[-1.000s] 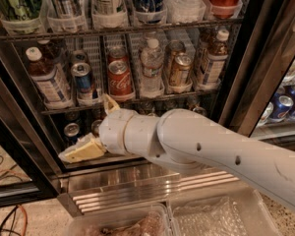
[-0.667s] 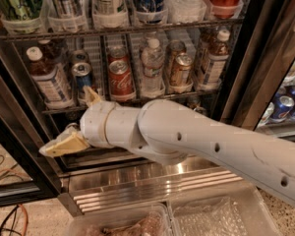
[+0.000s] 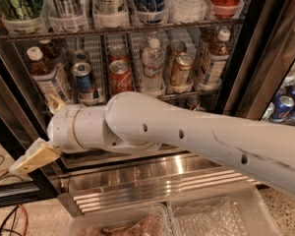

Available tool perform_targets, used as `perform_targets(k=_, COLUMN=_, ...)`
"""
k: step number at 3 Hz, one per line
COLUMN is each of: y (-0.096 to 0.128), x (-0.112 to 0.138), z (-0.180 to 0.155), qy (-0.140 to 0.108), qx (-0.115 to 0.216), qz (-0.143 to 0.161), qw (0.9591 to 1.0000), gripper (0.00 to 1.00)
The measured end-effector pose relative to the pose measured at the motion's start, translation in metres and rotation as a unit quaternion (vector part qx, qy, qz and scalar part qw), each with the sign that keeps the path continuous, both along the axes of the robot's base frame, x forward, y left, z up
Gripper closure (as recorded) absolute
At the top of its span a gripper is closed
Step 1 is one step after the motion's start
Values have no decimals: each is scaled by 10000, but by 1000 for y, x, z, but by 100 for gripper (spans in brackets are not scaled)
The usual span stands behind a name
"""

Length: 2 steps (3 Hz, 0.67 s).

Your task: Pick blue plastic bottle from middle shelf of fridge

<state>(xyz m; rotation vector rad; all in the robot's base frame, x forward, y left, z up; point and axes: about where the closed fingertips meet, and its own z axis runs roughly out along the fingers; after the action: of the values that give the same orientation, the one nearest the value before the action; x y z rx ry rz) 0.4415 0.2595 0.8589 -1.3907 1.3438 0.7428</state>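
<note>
Two blue plastic bottles of brown drink with white caps stand on the middle shelf (image 3: 187, 95) of the fridge (image 3: 152, 180). One is at the far left (image 3: 45, 74) and one at the right (image 3: 214, 59). My white arm reaches in from the right, below that shelf. My gripper (image 3: 35, 132) is at the lower left, by the dark left door frame, below the left bottle. Its tan fingers (image 3: 33, 159) are spread apart and hold nothing. It touches no bottle.
Between the bottles stand a blue can (image 3: 83, 80), a red cola can (image 3: 120, 75), a clear water bottle (image 3: 152, 66) and a gold can (image 3: 181, 69). The upper rack (image 3: 123, 29) holds tall cans and bottles. Blue cans (image 3: 285, 105) sit behind the right door. Clear bins (image 3: 211, 219) lie below.
My arm has swung left and the gripper has moved up and left, from in front of the lower rack to the left door frame. The drinks have not moved.
</note>
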Motion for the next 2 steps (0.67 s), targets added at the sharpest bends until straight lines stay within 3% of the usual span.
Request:
perform_targets(k=1, y=0, x=0, z=0, qy=-1, qx=1, qz=-4, qw=10000, gripper=0)
perform_targets(k=2, y=-8, x=1, z=-6, qy=62, qx=126, qz=-243, qw=9996, gripper=0)
